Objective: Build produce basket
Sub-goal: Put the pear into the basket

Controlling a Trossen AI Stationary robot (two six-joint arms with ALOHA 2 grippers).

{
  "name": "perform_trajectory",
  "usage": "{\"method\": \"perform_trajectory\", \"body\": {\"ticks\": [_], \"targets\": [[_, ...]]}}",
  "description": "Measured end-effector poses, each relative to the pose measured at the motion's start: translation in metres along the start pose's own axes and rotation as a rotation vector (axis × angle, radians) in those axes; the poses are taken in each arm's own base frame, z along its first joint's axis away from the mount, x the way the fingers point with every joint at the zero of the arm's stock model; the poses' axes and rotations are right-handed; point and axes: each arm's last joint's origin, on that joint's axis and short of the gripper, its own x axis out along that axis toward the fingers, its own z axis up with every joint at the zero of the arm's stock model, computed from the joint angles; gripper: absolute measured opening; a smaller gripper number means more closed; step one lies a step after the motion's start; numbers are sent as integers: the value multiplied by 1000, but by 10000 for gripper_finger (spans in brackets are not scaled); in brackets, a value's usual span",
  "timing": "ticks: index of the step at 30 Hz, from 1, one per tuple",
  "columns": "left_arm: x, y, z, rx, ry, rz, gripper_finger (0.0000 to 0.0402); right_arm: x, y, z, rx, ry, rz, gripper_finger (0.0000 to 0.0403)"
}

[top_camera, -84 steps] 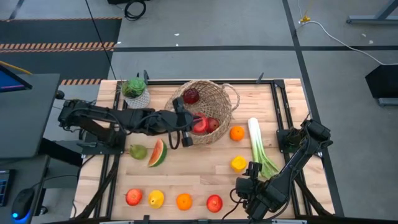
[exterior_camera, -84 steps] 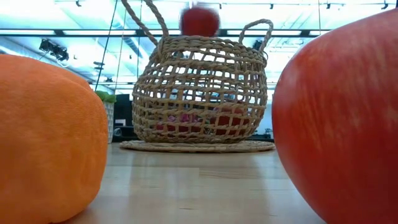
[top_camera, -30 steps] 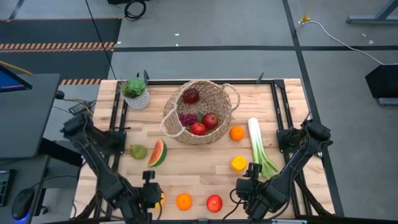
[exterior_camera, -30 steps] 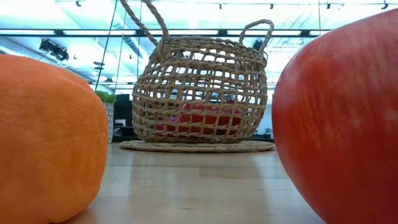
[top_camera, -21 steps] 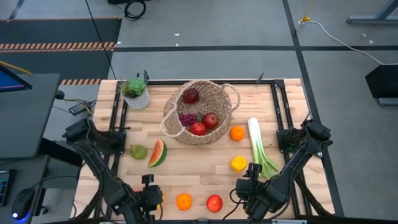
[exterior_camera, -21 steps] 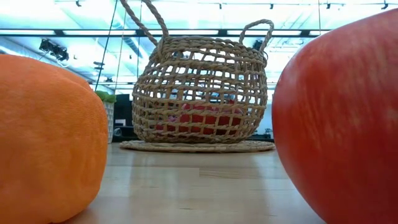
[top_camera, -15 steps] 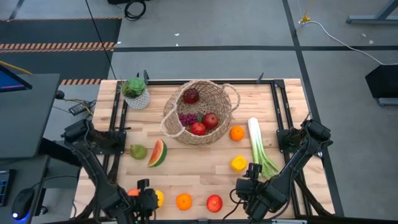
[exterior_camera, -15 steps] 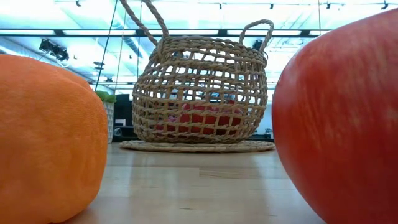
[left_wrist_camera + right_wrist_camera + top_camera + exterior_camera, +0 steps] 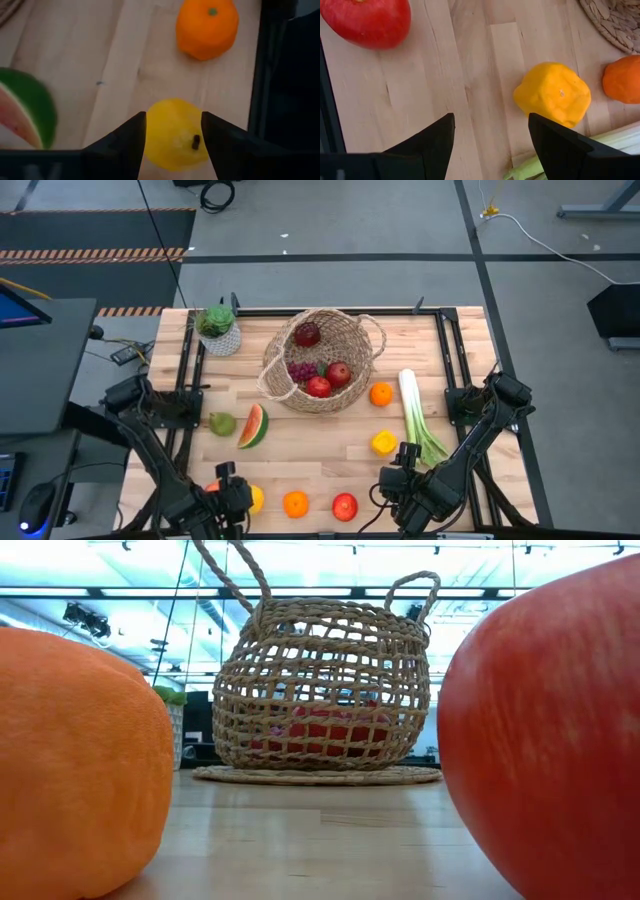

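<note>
Two dark arms work this bench, and the left hand (image 9: 232, 498) is the busy one, down at the near edge by the left corner. Its fingers (image 9: 125, 145) stand apart well above a yellow lemon (image 9: 175, 132), not yet pinching it, with a red apple (image 9: 212, 489) just beside and mostly hidden under the arm. Behind that, near the left edge, lie a green pear (image 9: 222, 423) and a watermelon slice (image 9: 254, 425), and a potted plant (image 9: 217, 328) stands in the far left corner.

Further along the near edge sit an orange (image 9: 295, 504) and a second red apple (image 9: 344, 506). The basket (image 9: 350, 370) stands toward the far edge, about the middle, already holding red apples and purple grapes (image 9: 300, 370).

On the right half, another orange (image 9: 380, 393) lies just beside the basket, a long leek (image 9: 415, 415) runs toward the near edge, and a lumpy yellow fruit (image 9: 552, 94) lies beside it. The right hand (image 9: 405, 480) waits at the near edge, fingers spread wide and empty.

My worry is the lemon: it is round and smooth, and if the fingers close off-centre it could squirt sideways into the near orange or roll off the near edge. A loose grip could also drop it short of the basket.
</note>
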Motion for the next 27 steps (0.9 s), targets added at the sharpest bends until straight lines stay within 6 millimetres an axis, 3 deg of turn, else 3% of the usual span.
{"method": "perform_trajectory", "body": {"ticks": [16, 27], "targets": [[-6, -8, -12, -82, 8, -43, 180, 0, 1, 0, 0, 12, 13, 259], [-5, -6, -9, -53, -23, -24, 82, 0, 1, 0, 1, 13, 13, 259]]}}
